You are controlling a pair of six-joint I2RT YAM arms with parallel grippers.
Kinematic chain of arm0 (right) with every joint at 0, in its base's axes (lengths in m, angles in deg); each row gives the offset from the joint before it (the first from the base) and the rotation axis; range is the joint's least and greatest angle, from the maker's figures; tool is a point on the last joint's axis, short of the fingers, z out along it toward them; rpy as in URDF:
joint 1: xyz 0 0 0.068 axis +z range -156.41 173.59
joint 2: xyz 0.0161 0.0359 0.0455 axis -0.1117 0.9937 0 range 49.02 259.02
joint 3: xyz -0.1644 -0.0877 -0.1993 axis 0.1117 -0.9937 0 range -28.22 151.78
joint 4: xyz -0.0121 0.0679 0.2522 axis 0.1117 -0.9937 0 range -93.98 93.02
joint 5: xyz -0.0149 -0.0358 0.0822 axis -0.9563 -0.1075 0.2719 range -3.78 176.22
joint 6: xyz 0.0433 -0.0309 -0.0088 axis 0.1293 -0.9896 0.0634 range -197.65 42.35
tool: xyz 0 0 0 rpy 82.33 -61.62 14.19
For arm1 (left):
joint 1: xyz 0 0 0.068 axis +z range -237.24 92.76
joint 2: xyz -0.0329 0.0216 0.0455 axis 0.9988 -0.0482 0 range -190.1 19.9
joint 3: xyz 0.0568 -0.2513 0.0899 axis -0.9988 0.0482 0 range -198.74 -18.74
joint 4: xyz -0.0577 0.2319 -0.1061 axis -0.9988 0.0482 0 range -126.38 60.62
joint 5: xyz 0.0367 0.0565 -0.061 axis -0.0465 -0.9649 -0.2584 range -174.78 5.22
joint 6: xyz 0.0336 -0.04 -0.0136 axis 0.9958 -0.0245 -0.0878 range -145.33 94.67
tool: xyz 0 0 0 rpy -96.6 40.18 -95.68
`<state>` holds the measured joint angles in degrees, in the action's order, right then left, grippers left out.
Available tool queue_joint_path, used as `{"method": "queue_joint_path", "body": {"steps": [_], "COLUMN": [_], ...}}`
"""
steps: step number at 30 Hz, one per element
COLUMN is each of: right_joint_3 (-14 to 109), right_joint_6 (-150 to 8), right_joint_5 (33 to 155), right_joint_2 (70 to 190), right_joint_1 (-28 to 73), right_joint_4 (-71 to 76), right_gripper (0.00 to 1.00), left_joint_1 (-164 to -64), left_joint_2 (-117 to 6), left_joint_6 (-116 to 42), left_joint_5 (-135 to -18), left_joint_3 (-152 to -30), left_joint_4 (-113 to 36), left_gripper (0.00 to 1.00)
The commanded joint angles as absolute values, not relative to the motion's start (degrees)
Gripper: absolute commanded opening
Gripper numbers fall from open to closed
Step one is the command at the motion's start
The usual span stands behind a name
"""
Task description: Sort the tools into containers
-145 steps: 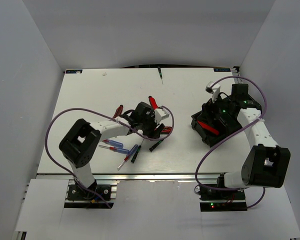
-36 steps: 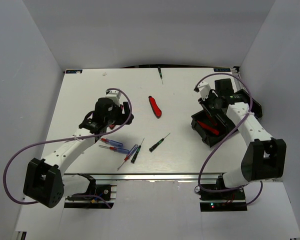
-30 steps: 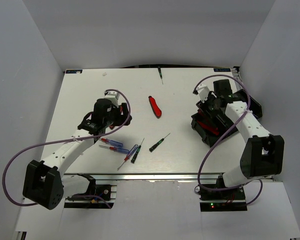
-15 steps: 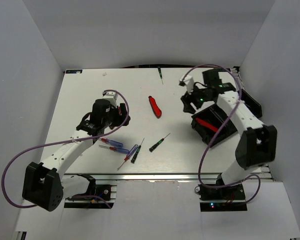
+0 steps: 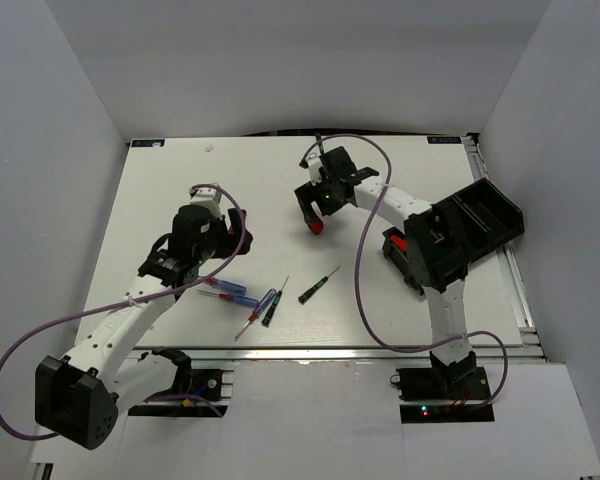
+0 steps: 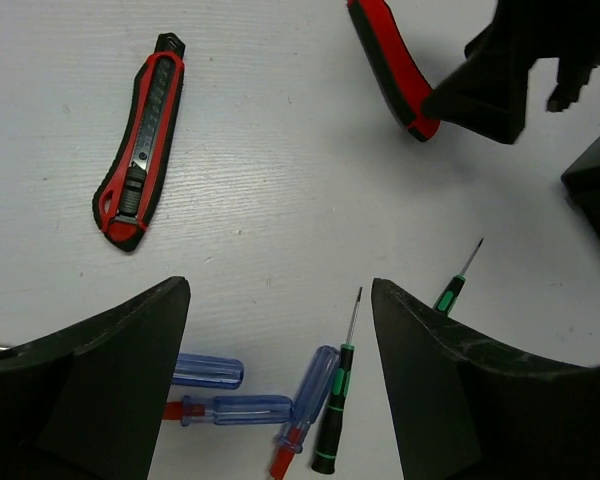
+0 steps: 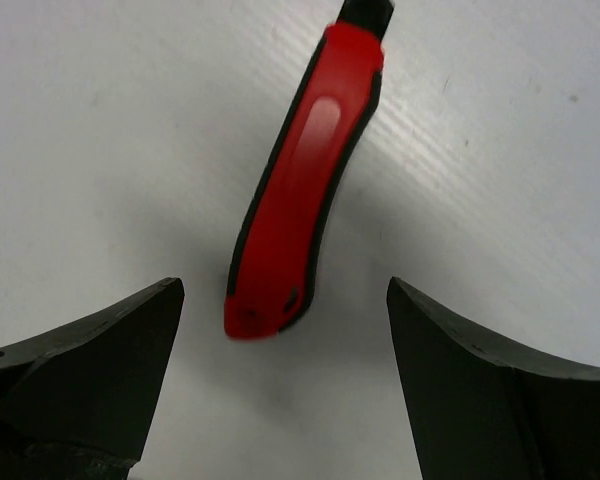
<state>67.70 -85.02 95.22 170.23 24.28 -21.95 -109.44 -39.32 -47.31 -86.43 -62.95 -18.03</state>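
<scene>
I have the right gripper point(image 7: 285, 292) hanging over a red-and-black knife point(image 7: 302, 190) in the upper middle of the table point(image 5: 180, 180). Its fingers are spread wide and hold nothing, one on each side of the knife's lower end in the wrist view. I take the step in hand to be picking up this knife. It lies slanted, running from the bottom centre of that view toward the upper right. So before closing I would move forward until the fingers bracket the middle of the handle, then turn the wrist so they squeeze across its narrow width. After that I would go straight down, close, lift, and carry it to the bins point(image 5: 485, 212) at the right side of the overhead view. The left gripper point(image 6: 280, 285) is also spread and empty, hovering left of centre. Its camera shows a second knife point(image 6: 140, 140) in the upper left and several screwdrivers point(image 6: 310, 400) along the bottom edge, all loose on the table. I judge the sort far from finished.
</scene>
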Motion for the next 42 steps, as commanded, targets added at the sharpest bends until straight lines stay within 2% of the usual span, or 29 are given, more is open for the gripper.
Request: {"method": "queue_joint_path", "body": {"steps": [1,5,9,12,17,19,22,25,32,34,37,42], "right_joint_3": [72.85,76.80,79.53,80.67,80.24,78.58,76.12,74.70,76.10,76.28,74.97,66.63], "right_joint_6": [-78.70,-78.79,-79.40,-79.75,-80.90,-80.98,-81.60,-82.21,-88.00,-90.73,-99.50,-116.04], "right_joint_5": [87.81,81.32,81.48,82.00,84.11,84.55,85.69,85.69,99.83,105.44,111.68,115.57], "right_joint_2": [172.58,178.20,181.64,183.49,183.85,183.32,180.87,179.02,169.79,166.20,161.19,151.09], "right_joint_1": [25.93,26.81,26.98,27.16,27.42,27.51,27.51,27.51,25.76,24.97,23.39,19.35], "right_joint_4": [-16.67,-15.53,-15.09,-14.82,-14.91,-14.91,-14.82,-14.74,-16.84,-19.82,-26.06,-36.78], "right_gripper": [0.89,0.89,0.87,0.80,0.53,0.46,0.31,0.24,0.04,0.00,0.00,0.00], "left_joint_1": [-109.04,-109.04,-109.04,-109.04,-109.04,-109.04,-109.04,-109.04,-109.04,-109.04,-108.95,-108.95], "left_joint_2": [-37.32,-36.79,-36.09,-35.91,-36.17,-36.35,-37.05,-37.84,-40.39,-40.92,-41.27,-41.01], "left_joint_6": [-49.76,-50.56,-51.26,-51.79,-51.88,-51.88,-51.61,-51.18,-50.38,-50.12,-50.03,-49.68], "left_joint_5": [-88.21,-88.74,-89.44,-89.79,-90.23,-90.41,-90.50,-90.32,-88.65,-88.30,-87.77,-87.33], "left_joint_3": [-62.16,-62.42,-62.60,-62.51,-62.77,-62.86,-63.04,-63.04,-63.21,-63.13,-62.51,-61.98], "left_joint_4": [-15.38,-13.54,-12.22,-11.51,-10.98,-10.98,-11.25,-12.21,-15.37,-16.43,-18.10,-20.65], "left_gripper": [0.84,0.84,0.84,0.84,0.84,0.84,0.84,0.84,0.85,0.85,0.85,0.85]}}
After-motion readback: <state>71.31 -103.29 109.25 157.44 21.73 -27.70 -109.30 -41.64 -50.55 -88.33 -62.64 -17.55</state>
